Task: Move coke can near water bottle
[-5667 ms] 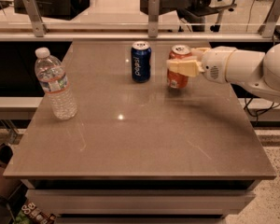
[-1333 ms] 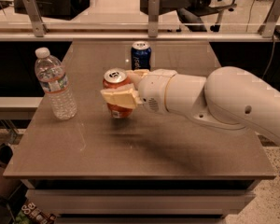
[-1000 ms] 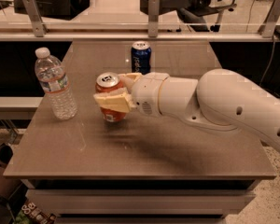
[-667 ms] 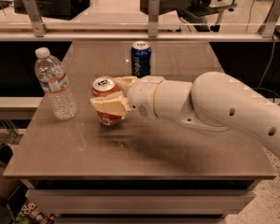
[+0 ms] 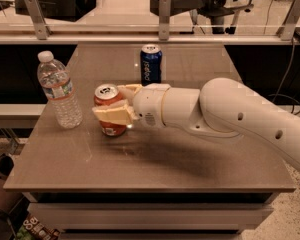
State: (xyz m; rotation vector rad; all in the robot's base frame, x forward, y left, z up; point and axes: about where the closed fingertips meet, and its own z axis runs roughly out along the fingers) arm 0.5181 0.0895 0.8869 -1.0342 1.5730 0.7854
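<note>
The orange-red coke can (image 5: 108,100) with a silver top stands upright on the brown table (image 5: 155,159), left of centre. My gripper (image 5: 119,103) reaches in from the right and is shut on the can, one cream finger (image 5: 112,115) across its front and the other behind it. The clear water bottle (image 5: 59,90) with a white cap stands upright just left of the can, with a small gap between them. My white arm (image 5: 230,114) stretches across the right half of the table.
A blue Pepsi can (image 5: 151,64) stands upright at the back centre of the table. A rail with metal posts (image 5: 164,10) runs behind the table. A bin (image 5: 0,170) and a box sit on the floor at the lower left.
My gripper has carried the coke can leftward and toward the front, from beside the Pepsi can to close beside the water bottle. It sits lower now, on or just above the table.
</note>
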